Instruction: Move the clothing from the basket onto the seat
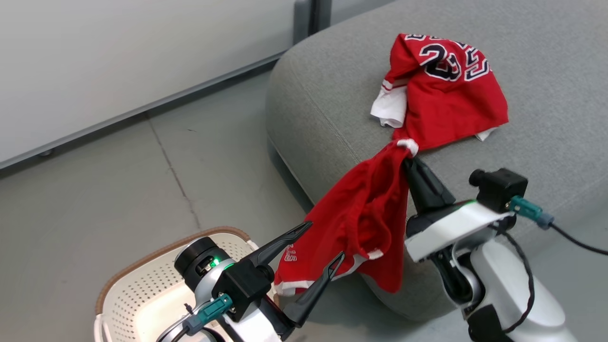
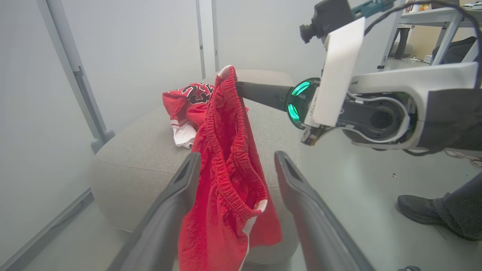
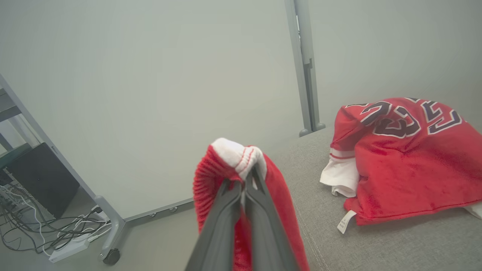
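A red jersey (image 1: 451,90) (image 3: 406,162) with black-and-white numbers lies crumpled on the grey seat (image 1: 546,57) (image 2: 147,146). Red shorts (image 1: 365,218) (image 2: 226,180) with white trim hang from my right gripper (image 1: 407,159) (image 3: 244,180), which is shut on their waistband just above the seat's near edge. My left gripper (image 1: 325,244) (image 2: 237,165) is open, its fingers on either side of the hanging shorts without touching them. The cream basket (image 1: 137,289) with its brown rim stands at the lower left, its inside largely hidden by my left arm.
A pale partition wall on metal feet (image 3: 305,128) runs behind the seat. Cables and a power strip (image 3: 67,248) lie on the floor. A person's dark shoe (image 2: 418,207) rests on the floor to my right, near a metal table (image 2: 444,19).
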Controlling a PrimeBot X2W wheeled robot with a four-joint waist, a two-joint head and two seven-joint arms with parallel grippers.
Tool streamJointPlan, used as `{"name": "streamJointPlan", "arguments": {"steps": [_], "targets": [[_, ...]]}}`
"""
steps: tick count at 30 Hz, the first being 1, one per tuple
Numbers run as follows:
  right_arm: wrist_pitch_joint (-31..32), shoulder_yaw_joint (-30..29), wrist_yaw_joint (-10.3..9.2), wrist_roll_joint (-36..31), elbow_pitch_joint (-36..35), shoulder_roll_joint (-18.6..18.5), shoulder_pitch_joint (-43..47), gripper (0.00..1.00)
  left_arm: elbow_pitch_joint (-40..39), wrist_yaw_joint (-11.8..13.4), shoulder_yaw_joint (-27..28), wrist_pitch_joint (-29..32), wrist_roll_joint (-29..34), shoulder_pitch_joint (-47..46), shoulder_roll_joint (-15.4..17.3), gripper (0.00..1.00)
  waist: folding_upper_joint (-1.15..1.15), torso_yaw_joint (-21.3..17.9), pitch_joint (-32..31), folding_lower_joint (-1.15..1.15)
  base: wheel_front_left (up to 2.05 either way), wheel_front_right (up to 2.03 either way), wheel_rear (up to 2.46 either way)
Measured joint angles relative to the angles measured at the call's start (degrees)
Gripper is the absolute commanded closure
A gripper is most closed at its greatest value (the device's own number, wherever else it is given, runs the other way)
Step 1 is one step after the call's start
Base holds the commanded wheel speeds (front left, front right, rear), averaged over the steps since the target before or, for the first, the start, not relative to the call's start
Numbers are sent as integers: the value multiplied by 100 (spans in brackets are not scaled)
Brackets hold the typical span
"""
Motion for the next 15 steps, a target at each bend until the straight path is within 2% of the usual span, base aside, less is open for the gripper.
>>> {"name": "streamJointPlan", "arguments": {"steps": [6,15], "targets": [[-31,-427,0,-57,-143,-143,-608,100,-143,-13,-7,100,56,-154,111,0,0,-254,253,0,0,0,0],[-41,-1438,0,-147,-220,-677,-2354,100,-428,-84,51,309,151,-585,322,0,0,-317,713,0,0,0,0]]}}
